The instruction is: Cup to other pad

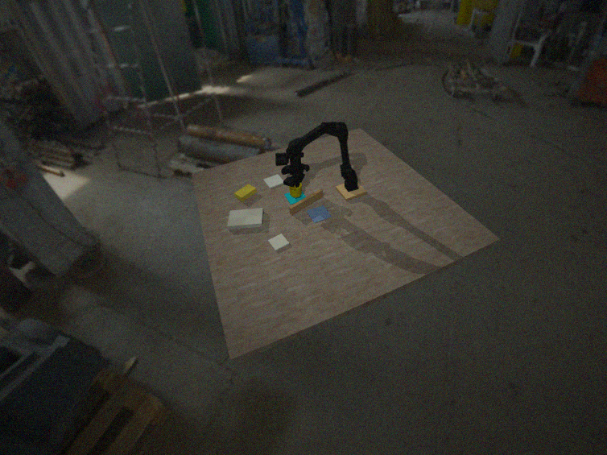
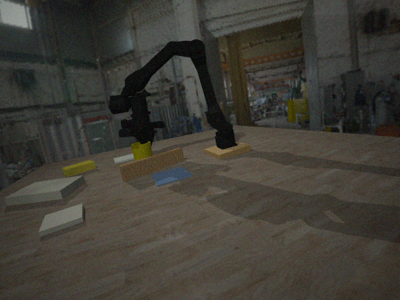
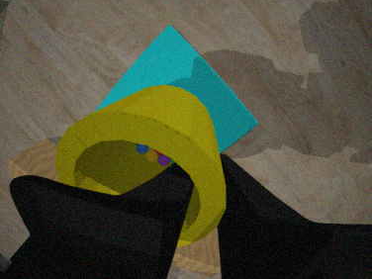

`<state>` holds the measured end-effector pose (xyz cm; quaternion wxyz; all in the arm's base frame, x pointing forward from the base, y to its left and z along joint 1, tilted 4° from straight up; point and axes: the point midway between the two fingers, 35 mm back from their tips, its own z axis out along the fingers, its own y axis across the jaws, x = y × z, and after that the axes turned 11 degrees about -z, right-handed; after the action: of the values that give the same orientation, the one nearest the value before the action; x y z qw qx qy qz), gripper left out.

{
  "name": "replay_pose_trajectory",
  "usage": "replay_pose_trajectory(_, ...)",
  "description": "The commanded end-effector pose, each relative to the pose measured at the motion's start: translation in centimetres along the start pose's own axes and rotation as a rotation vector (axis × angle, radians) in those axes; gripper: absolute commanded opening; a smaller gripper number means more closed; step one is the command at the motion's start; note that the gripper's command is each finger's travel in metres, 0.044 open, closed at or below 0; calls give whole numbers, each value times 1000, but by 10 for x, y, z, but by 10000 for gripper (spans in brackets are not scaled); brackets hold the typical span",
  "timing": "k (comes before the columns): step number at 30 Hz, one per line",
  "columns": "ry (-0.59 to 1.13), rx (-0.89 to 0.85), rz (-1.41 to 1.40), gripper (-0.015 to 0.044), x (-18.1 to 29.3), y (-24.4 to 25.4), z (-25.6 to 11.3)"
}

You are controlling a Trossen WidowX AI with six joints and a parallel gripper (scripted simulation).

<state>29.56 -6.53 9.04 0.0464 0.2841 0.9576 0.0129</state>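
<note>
My gripper (image 1: 296, 183) (image 2: 146, 142) (image 3: 207, 158) is shut on the wall of the yellow cup (image 1: 295, 192) (image 2: 141, 151) (image 3: 173, 104), one finger inside it and one outside. The cup looks about upright, at or just above the cyan pad (image 1: 295, 200) (image 3: 148, 69); whether its base touches cannot be told. In the exterior view the barrier hides the cup's base and the pad. Several marbles (image 3: 153, 154) lie inside the cup in the wrist view. The blue pad (image 1: 318, 214) (image 2: 172, 176) lies bare on the other side of the barrier.
A low wooden barrier (image 1: 305, 202) (image 2: 153, 164) stands between the pads, close beside the cup. A yellow block (image 1: 245, 192) (image 2: 79, 168), a large pale slab (image 1: 245, 217) (image 2: 43, 190) and two pale tiles (image 1: 273, 180) (image 1: 278, 241) (image 2: 63, 219) lie around.
</note>
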Motion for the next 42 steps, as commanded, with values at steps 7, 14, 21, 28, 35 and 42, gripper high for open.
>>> replay_pose_trajectory(7,3,-3,-4,0,1,0,12)
replay_pose_trajectory(14,1,0,0,0,1,0,9)
replay_pose_trajectory(21,1,0,0,53,1,0,9)
replay_pose_trajectory(28,1,0,0,147,1,0,9)
replay_pose_trajectory(35,1,0,-1,147,0,0,5)
replay_pose_trajectory(42,2,-1,-1,147,0,0,-5)
